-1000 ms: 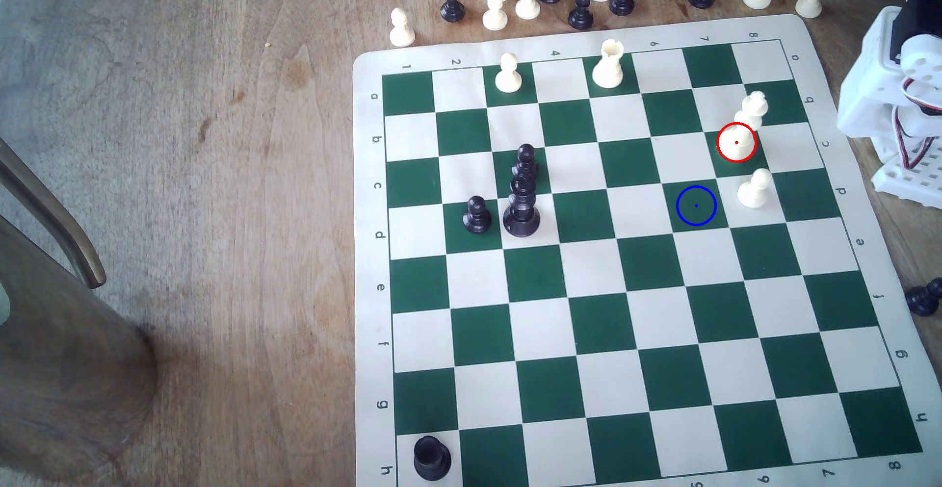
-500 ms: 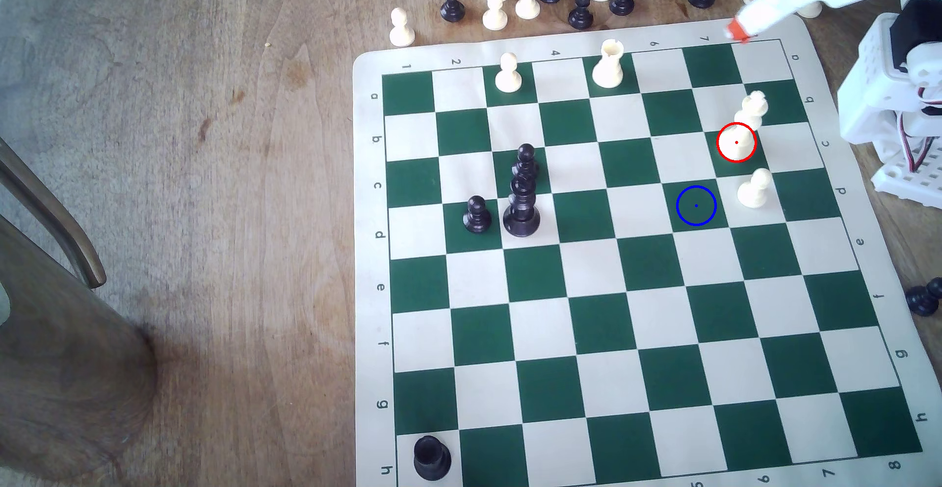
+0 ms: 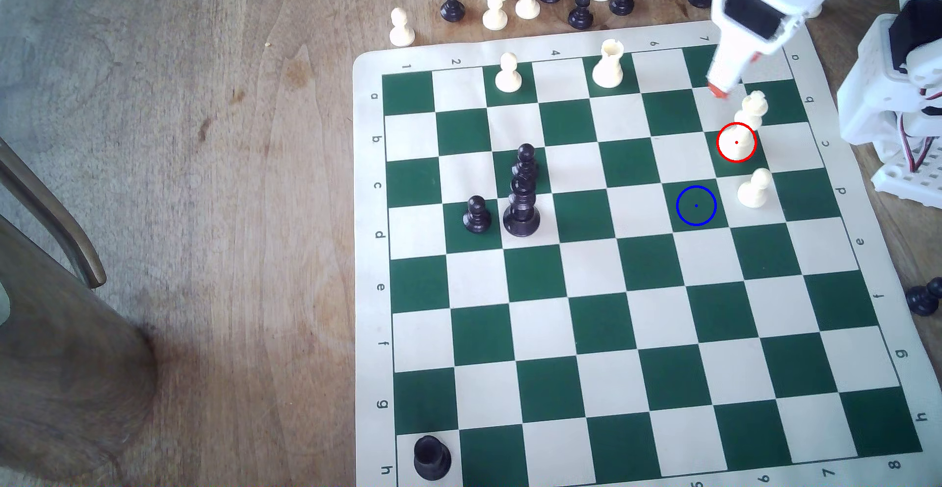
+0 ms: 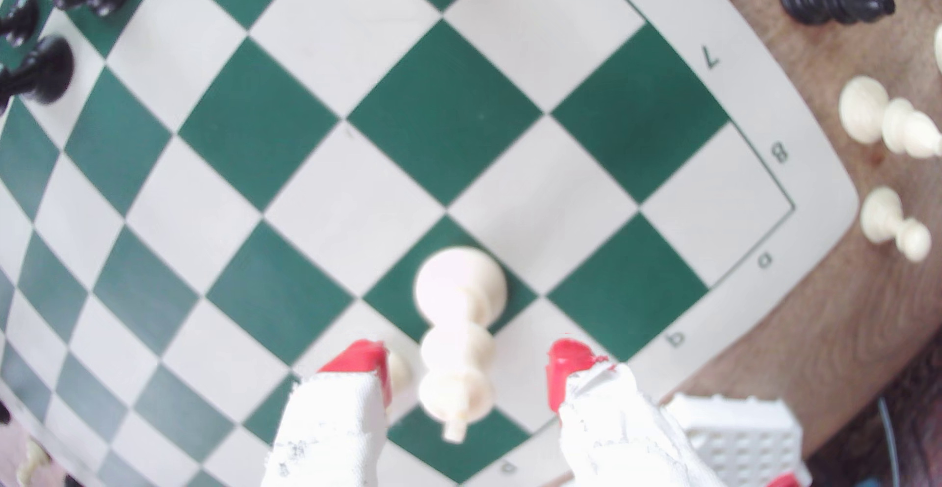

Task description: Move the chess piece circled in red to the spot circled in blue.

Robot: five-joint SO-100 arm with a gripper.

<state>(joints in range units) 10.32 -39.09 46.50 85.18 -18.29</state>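
In the exterior view, the blue-ringed square (image 3: 696, 205) sits right of centre. Up and right of it stands the red-circled piece (image 3: 745, 125): tall, cream, wide-based, slim ribbed stem, bumpy crown. It is likely light, rigid and bottom-heavy; best pinched at the stem. The claw (image 3: 718, 91) hovers beside its crown, red tips apart and empty.

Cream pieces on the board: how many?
4: far-row pawn, far-row notched piece, the red-circled piece, second pawn beside the blue spot. The arm may hide more.

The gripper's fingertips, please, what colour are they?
Red fingertips on white fingers; clearest in the wrist view.
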